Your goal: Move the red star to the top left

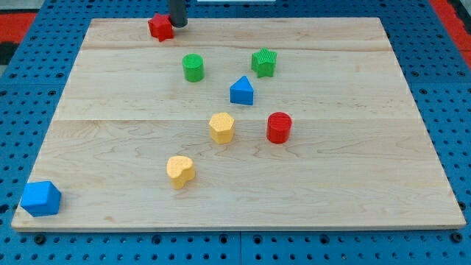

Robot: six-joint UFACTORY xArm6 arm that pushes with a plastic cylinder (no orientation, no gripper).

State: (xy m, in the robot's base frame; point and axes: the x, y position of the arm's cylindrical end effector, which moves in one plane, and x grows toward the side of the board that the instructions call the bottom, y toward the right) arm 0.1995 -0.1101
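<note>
The red star [160,27] lies near the board's top edge, left of centre. My tip [178,24] stands right beside it on its right side, touching or nearly touching it. The rod rises out of the view's top. The board's top left corner [94,24] lies to the left of the star.
On the wooden board [353,184] lie a green cylinder [193,68], a green star [264,62], a blue triangular block [242,91], a red cylinder [279,127], a yellow hexagon [221,127], a yellow heart [179,171] and a blue cube [40,198] at the bottom left corner.
</note>
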